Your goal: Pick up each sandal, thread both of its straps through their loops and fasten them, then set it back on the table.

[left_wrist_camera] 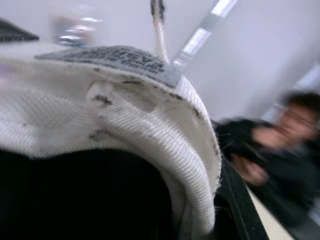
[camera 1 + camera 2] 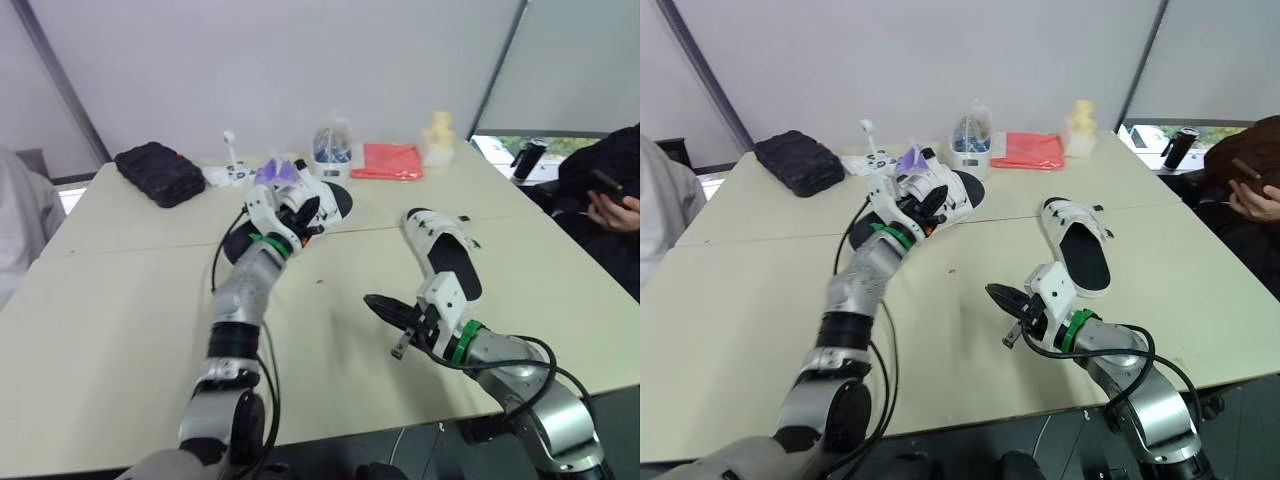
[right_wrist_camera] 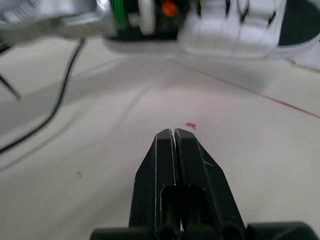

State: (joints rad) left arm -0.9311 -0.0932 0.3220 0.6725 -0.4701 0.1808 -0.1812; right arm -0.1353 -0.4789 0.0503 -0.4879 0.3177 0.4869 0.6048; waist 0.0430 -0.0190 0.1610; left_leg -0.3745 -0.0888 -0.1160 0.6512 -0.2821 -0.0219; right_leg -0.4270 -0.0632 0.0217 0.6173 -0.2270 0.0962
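**Right jaws.** Pressed together and empty. The black fingertips (image 3: 165,137) hover low over a bare part of the surface (image 2: 120,330), aimed toward the far sandal (image 2: 325,205).

**Left jaws.** Positioned at the strapped middle of the far sandal. They are clamped on it (white strap webbing (image 1: 150,125) lies right against the wrist camera).

**Location of sandals.** The far sandal is held up near the middle seam of the surface, at the end of the left arm. It is lifted off the surface. The near sandal (image 2: 448,258) lies flat on the robot's right, just beyond the right arm and apart from it.

**Hazards (judged).**
- The right jaws must part before they can take a strap. If they advance as they are, they would push the sandal aside.
- A hold on webbing alone may let the sandal swing or slip out.
- The left arm's black cable (image 2: 216,265) hangs beside the sandal and could snag it.

**Orientation.**
- Far sandal: the long axis runs across the surface, with the right end slightly farther away.
- Near sandal: the long axis runs away from the robot, with the strapped end farthest and the footbed up.
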